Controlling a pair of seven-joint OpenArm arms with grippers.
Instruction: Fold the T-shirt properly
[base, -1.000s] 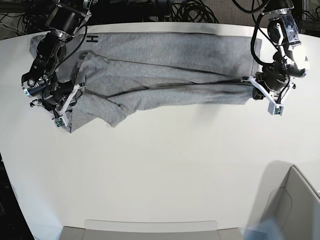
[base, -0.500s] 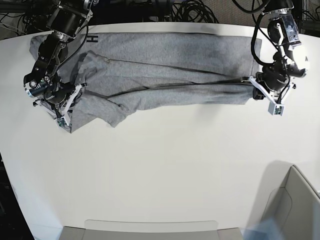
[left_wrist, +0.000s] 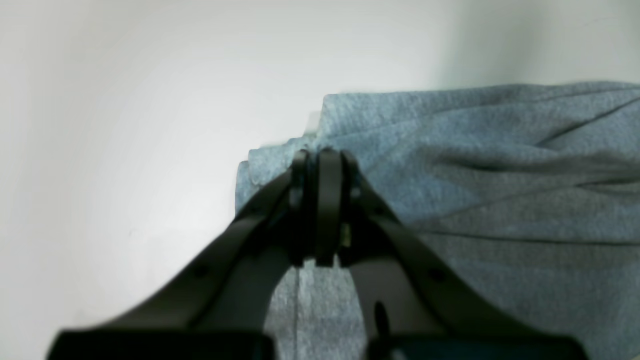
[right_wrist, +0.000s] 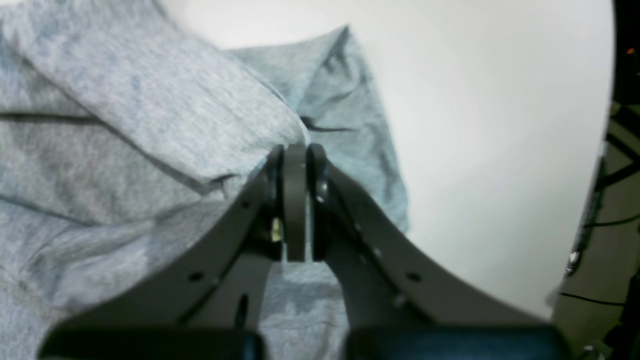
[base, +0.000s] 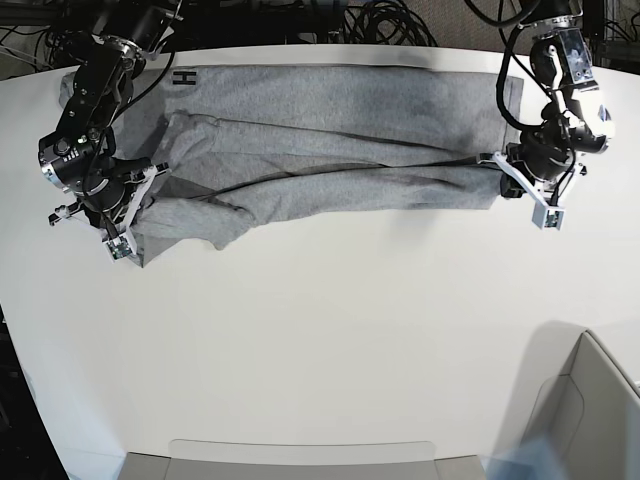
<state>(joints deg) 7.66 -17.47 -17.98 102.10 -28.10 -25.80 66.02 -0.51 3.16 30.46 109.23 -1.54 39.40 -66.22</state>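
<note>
The heather-grey T-shirt (base: 320, 130) lies stretched sideways across the far part of the white table (base: 320, 330), its lower half bunched into long folds. A bit of black lettering (base: 183, 77) shows at its far left edge. My left gripper (base: 505, 170) is at the shirt's right end, and in the left wrist view it (left_wrist: 322, 155) is shut on a folded edge of the T-shirt (left_wrist: 500, 200). My right gripper (base: 138, 195) is at the shirt's left end, and in the right wrist view it (right_wrist: 295, 150) is shut on a fold of the T-shirt (right_wrist: 150, 110).
A cardboard box (base: 590, 400) stands at the near right corner. A pale tray-like rim (base: 300, 452) runs along the table's front edge. Cables (base: 380, 20) hang behind the far edge. The table's side edge and dark floor (right_wrist: 620, 175) lie close to the right gripper.
My right gripper has shut on the shirt's left end and has risen a little, tugging the cloth there. The left gripper has kept its grip and place.
</note>
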